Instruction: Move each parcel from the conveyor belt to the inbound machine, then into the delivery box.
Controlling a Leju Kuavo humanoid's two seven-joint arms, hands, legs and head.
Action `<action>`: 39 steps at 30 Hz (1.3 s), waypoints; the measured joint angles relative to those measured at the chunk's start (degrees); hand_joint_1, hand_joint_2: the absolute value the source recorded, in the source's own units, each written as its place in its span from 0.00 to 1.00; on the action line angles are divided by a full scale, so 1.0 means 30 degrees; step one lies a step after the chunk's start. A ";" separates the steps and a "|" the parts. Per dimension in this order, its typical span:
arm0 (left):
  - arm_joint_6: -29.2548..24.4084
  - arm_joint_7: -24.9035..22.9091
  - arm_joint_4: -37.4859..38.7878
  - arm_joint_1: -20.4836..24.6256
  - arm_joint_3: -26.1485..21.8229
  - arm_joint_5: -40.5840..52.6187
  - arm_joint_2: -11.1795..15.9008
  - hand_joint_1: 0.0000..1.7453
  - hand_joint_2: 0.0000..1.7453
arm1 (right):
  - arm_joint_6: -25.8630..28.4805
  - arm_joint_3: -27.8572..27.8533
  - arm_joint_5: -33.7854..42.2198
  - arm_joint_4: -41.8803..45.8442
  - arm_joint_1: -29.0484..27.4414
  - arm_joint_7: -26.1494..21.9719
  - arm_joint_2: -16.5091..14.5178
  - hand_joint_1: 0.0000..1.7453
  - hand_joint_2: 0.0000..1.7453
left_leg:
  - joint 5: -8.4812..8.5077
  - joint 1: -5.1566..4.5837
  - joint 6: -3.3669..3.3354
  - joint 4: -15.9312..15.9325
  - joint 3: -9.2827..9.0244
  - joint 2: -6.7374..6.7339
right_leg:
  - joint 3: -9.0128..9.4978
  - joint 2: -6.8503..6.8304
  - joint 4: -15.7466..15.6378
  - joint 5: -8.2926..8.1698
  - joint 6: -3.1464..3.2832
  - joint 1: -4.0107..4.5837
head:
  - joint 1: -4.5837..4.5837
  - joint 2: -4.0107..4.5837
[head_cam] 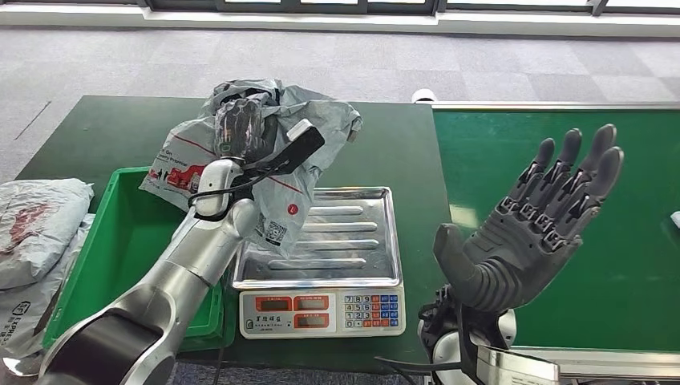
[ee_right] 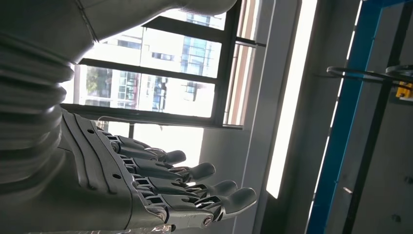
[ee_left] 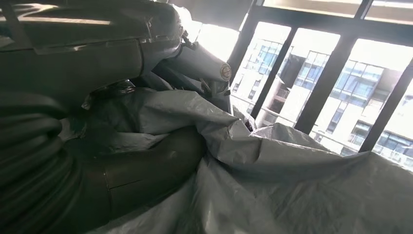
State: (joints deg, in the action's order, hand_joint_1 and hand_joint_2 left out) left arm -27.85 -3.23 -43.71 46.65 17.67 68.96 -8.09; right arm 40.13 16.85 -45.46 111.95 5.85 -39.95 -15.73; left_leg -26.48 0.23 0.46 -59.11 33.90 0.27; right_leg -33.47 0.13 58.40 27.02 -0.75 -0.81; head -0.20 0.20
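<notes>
The left hand [head_cam: 243, 127] grips the crumpled grey plastic parcel [head_cam: 317, 132] above the steel-topped weighing scale [head_cam: 353, 265], so lowering into the near-left green plastic crate [head_cam: 124, 233] seems next, while the right hand [head_cam: 536, 224] hovers spread and empty

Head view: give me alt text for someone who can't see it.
The left robot hand grips a crumpled grey parcel, lifted above the steel tray of a weighing scale and the green bin beside it. The right robot hand is raised, open and empty, over the green conveyor belt. More grey parcels lie at the left edge.
</notes>
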 joint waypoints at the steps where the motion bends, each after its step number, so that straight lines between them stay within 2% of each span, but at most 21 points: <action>1: -0.0089 0.0020 -0.0428 -0.0139 -0.0184 0.0173 0.0002 1.00 1.00 | -0.0002 -0.0075 0.0002 0.0000 -0.0018 0.0000 -0.0002 0.00 1.00 | 0.0000 0.0000 0.0000 0.0000 0.0001 0.0000 | 0.0000 0.0000 0.0000 0.0000 0.0000 0.0000 | 0.0000 0.0000; 8: -0.0931 -0.1603 -0.2181 -0.0642 -0.1921 0.1288 0.0395 1.00 1.00 | 0.0000 -0.0357 -0.0026 0.0000 -0.0089 0.0000 -0.0011 0.00 1.00 | 0.0002 0.0004 0.0004 0.0002 0.0004 -0.0009 | -0.0016 0.0015 0.0002 0.0000 0.0002 0.0005 | 0.0000 0.0000; 17: -0.1643 -0.2160 -0.2383 -0.1016 -0.3885 0.1215 0.1062 1.00 1.00 | 0.0000 -0.0364 -0.0113 0.0000 -0.0098 0.0000 -0.0011 0.00 1.00 | 0.0015 0.0014 0.0021 0.0003 0.0015 -0.0008 | -0.0022 0.0016 0.0006 -0.0002 0.0004 0.0008 | 0.0000 0.0000; 33: -0.2701 -0.1505 -0.1629 -0.1269 -0.6891 0.0823 0.2144 1.00 1.00 | 0.0000 -0.0422 -0.0193 0.0000 -0.0226 0.0000 -0.0011 0.00 1.00 | 0.0015 0.0015 0.0021 0.0004 0.0019 -0.0009 | -0.0031 0.0014 0.0006 -0.0001 0.0005 0.0009 | 0.0000 0.0000; 34: -0.2772 -0.1418 -0.1622 -0.1278 -0.7066 0.0823 0.2173 0.98 1.00 | 0.0000 -0.0468 -0.0191 -0.0002 -0.0245 0.0000 -0.0011 0.00 1.00 | 0.0015 0.0015 0.0021 0.0004 0.0019 -0.0009 | -0.0030 0.0014 0.0006 -0.0001 0.0005 0.0009 | 0.0000 0.0000; 38: -0.2929 -0.1215 -0.1617 -0.1314 -0.7575 0.0836 0.2242 0.01 1.00 | 0.0000 -0.0632 -0.0292 -0.0004 -0.0323 0.0000 -0.0011 0.00 1.00 | 0.0014 0.0015 0.0021 0.0004 0.0021 -0.0008 | -0.0030 0.0013 0.0006 -0.0001 0.0005 0.0009 | 0.0000 0.0000; 39: -0.2986 -0.1160 -0.1615 -0.1328 -0.7672 0.0867 0.2249 0.00 1.00 | 0.0000 -0.0648 -0.0377 -0.0005 -0.0337 0.0000 -0.0011 0.00 1.00 | 0.0014 0.0015 0.0021 0.0004 0.0021 -0.0008 | -0.0030 0.0013 0.0006 -0.0001 0.0005 0.0009 | 0.0000 0.0000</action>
State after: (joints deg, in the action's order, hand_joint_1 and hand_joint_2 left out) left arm -36.80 -6.71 -48.55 42.67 -5.35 71.56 -1.34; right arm 40.13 14.91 -46.59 111.93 4.84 -39.95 -15.76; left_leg -26.43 0.27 0.53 -59.10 33.96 0.25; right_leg -33.56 0.17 58.42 27.02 -0.74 -0.79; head -0.20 0.20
